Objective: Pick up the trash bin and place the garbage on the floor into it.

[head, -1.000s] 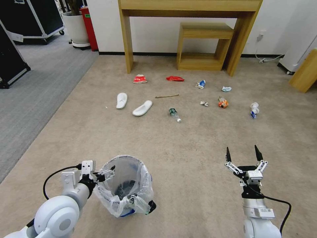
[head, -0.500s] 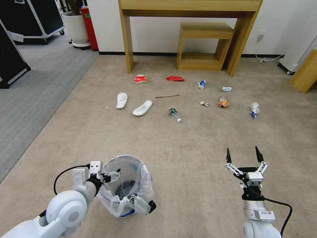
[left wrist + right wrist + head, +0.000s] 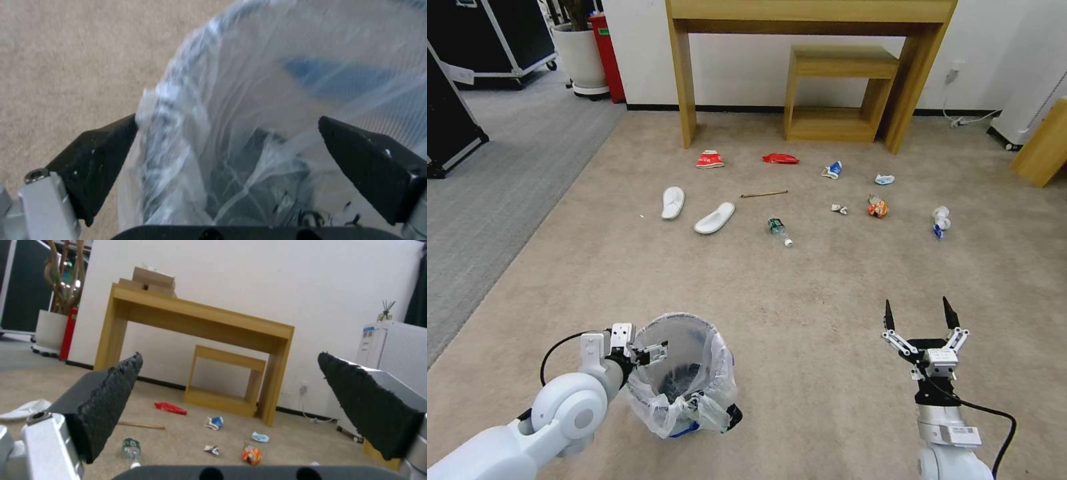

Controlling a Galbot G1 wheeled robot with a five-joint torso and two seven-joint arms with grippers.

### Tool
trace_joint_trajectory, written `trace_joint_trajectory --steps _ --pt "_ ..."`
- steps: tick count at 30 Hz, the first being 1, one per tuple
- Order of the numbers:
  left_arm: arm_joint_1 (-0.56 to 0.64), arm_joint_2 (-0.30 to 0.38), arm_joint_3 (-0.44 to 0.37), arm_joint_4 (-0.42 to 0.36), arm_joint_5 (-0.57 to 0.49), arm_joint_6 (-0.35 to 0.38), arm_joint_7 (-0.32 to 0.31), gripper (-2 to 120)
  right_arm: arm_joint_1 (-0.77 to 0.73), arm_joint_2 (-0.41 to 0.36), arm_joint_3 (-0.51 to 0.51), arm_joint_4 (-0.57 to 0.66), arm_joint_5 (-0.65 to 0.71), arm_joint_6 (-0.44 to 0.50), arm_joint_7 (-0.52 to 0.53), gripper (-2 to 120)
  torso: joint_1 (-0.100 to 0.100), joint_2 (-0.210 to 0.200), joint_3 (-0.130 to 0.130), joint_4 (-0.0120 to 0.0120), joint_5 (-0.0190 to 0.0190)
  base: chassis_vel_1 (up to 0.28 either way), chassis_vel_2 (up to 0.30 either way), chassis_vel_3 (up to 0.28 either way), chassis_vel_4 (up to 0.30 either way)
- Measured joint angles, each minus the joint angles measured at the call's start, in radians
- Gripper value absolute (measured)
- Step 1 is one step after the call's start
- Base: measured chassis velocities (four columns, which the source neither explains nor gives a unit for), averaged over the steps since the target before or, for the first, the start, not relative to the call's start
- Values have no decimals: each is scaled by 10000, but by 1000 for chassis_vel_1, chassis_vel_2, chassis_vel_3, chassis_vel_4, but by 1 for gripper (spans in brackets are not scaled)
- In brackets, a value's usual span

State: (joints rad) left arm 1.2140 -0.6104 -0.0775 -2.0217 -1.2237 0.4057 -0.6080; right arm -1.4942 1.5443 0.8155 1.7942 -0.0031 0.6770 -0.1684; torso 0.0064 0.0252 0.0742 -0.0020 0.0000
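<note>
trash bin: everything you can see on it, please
The trash bin is small and round, lined with a crinkly translucent whitish bag folded over the rim and knotted at the front, with a dark base and a bit of blue low down. It stands upright on the beige carpet, open-topped. The left hand straddles its rim, fingers open, one inside, one outside.

Head camera is looking down across the carpet; left wrist camera is facing the trash bin (image 3: pixel 249 110) closely; right wrist camera is sharing the desk (image 3: pixel 200 320) beyond.

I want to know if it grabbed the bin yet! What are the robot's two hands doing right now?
Left hand: open, one finger on each side of the trash bin rim, not closed on it.
Right hand: open, holding nothing, above the carpet.
</note>
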Motion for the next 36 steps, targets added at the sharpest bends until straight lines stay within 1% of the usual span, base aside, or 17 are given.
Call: trace_joint_trajectory --steps 7,8,15,20,26,28,29,31,33,35,36 --pt "-215 71 271 329 35 0 161 100 20 23 -20 -41 19 31 -21 100 0 0 0 -2 2 0 0 0 0" --pt "-354 82 464 434 95 -9 172 100 17 34 -20 -60 33 59 -30 100 0 0 0 -1 -1 0 0 0 0" --pt "-760 136 637 528 -21 -20 143 100 -32 -16 18 -77 105 133 -34 100 0 0 0 -1 1 0 0 0 0" --pt "-1145 222 811 590 -160 246 82 100 -39 -56 51 -60 179 158 -34 100 0 0 0 -2 0 0 0 0 0" --pt "-1220 172 984 715 -155 397 -10 99 -31 -71 68 -66 211 183 -28 100 0 -1 -1 -1 1 0 0 0 0" --pt "-1220 144 1108 808 -33 411 -105 90 -10 -104 76 -67 234 190 -3 100 0 0 0 -1 0 0 0 0 0" --pt "-1220 144 1108 808 -33 411 -105 90 -10 -104 76 -67 234 190 -3 100 0 0 0 -1 0 0 0 0 0" --pt "-1194 157 1133 818 0 425 -200 80 13 -144 76 -69 241 191 31 100 0 0 -1 -2 2 0 0 0 0" --pt "-1185 165 1133 819 4 430 -221 78 20 -151 77 -71 244 191 40 100 0 0 -1 -1 2 0 0 0 0" --pt "-1043 281 1075 798 42 467 -277 65 64 -182 65 -78 270 191 105 100 0 1 -1 -1 3 0 0 0 0" --pt "-1043 281 1075 798 42 467 -277 65 64 -182 65 -78 270 191 105 100 0 1 -1 -1 3 0 0 0 0"
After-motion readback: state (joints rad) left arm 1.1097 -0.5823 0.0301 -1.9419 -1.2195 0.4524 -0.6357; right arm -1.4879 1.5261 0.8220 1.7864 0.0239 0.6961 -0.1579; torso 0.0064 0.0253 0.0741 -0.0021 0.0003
